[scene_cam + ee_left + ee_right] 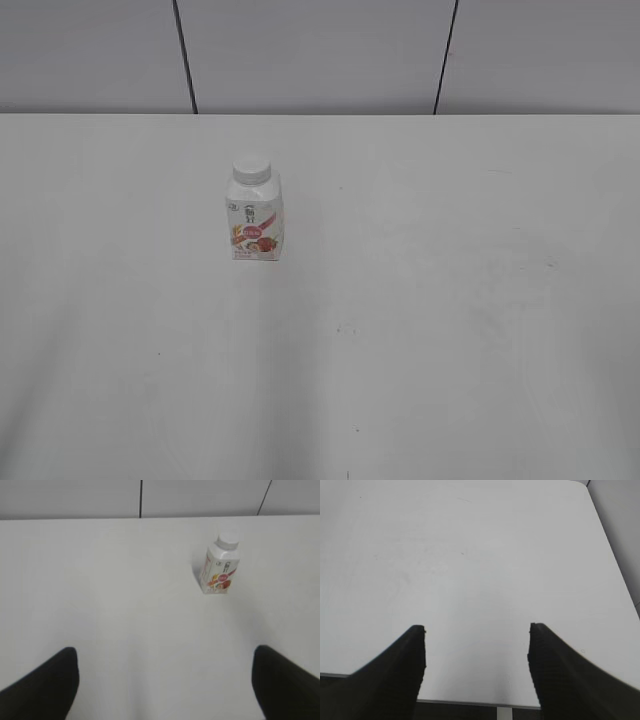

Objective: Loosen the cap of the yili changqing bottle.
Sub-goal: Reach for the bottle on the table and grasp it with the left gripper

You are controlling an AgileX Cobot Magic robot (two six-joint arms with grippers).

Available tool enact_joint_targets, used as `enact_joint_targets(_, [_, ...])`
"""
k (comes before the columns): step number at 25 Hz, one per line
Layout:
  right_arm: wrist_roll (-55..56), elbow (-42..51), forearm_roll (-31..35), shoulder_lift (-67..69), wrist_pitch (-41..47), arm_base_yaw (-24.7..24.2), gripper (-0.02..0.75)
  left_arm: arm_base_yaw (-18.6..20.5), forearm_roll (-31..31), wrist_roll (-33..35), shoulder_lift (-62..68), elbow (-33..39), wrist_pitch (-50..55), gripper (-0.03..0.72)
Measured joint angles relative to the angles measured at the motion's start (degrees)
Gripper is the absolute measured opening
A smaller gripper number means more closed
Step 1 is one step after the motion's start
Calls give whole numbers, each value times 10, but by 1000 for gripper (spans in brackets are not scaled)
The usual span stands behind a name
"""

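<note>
The yili changqing bottle stands upright on the white table, left of centre, white with a pink-red fruit label. Its round white cap sits on the neck. The left wrist view shows the same bottle and cap far ahead and to the right of my left gripper, whose dark fingers stand wide apart with nothing between them. My right gripper is open and empty over the table's near edge; the bottle is out of that view. Neither arm appears in the exterior view.
The white table spreads wide around the bottle. Grey wall panels rise behind its far edge. In the right wrist view the table's front edge runs just under the fingers, and its right edge slants away at the upper right.
</note>
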Motion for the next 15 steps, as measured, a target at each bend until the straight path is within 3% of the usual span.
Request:
enact_joint_targets(6, [0,0,0,0,0,0,512,0,-17,24,45,-41,-74,636])
enact_joint_targets(15, [0,0,0,0,0,0,512,-18,-15,81,122,-47,-240,599])
